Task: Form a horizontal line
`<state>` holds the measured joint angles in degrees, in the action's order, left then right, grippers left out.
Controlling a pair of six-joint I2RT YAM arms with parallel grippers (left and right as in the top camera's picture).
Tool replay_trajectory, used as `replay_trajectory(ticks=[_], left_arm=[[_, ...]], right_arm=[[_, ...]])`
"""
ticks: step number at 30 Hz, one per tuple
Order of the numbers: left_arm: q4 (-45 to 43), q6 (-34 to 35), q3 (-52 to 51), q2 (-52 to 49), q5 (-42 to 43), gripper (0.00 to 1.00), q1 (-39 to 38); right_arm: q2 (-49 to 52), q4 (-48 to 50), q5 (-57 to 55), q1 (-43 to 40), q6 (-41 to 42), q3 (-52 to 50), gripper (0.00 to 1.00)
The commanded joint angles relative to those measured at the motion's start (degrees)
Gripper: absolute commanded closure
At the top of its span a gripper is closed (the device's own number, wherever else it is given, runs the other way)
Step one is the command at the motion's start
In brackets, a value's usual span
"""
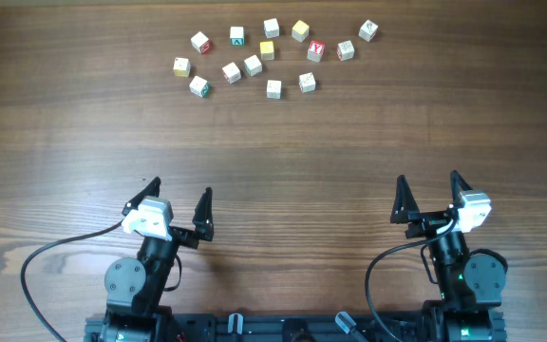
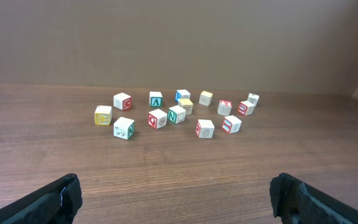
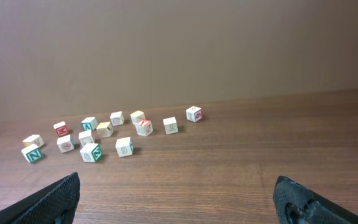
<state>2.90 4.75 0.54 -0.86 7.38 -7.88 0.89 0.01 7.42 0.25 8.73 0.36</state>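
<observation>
The cubes lie in a loose bunch on the far side of the table, near the middle. They are not in a row yet, and most sit apart from each other. A yellow cube is at the far edge of the bunch. The left gripper is on the near left and the right gripper is on the near right. Both are wide open and hold nothing. Both are well apart from the cubes.
</observation>
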Motion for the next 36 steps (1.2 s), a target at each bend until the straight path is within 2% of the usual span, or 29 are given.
replay_trajectory(ticks=[1, 5, 9, 15, 22, 27, 33, 36], left_arm=[[1.84, -0.66, 3.48, -0.87, -0.39, 0.0, -0.07], [5.88, -0.66, 10.36, -5.09, -0.59, 0.0, -0.07], [9.79, -0.66, 19.43, -13.7, -1.01, 0.0, -0.07], [16.83, -0.48, 36.72, -31.74, -0.96, 0.0, -0.07], [30.05, 0.9, 59.41, -54.25, -0.79, 0.0, -0.17], [36.26, 5.14, 73.09, -67.65, -0.02, 0.0, -0.17], [35.3, 5.14, 77.24, -75.73, 13.42, 0.0, -0.17], [37.03, 5.14, 77.22, -78.03, 14.49, 0.0, -0.17]], right_arm=[[-0.61, 0.33, -0.98, -0.33, 0.42, -0.07, 0.0], [-0.61, 0.33, -0.96, -0.33, 0.42, -0.07, 0.0], [-0.61, 0.33, -0.98, -0.33, 0.44, -0.07, 0.0], [-0.61, 0.33, -0.98, -0.33, 0.42, -0.07, 0.0], [-0.61, 0.33, -0.98, -0.33, 0.42, -0.07, 0.0], [-0.61, 0.33, -0.98, -0.33, 0.39, -0.07, 0.0], [-0.61, 0.33, -0.98, -0.33, 0.42, -0.07, 0.0], [-0.61, 0.33, -0.98, -0.33, 0.42, -0.07, 0.0]])
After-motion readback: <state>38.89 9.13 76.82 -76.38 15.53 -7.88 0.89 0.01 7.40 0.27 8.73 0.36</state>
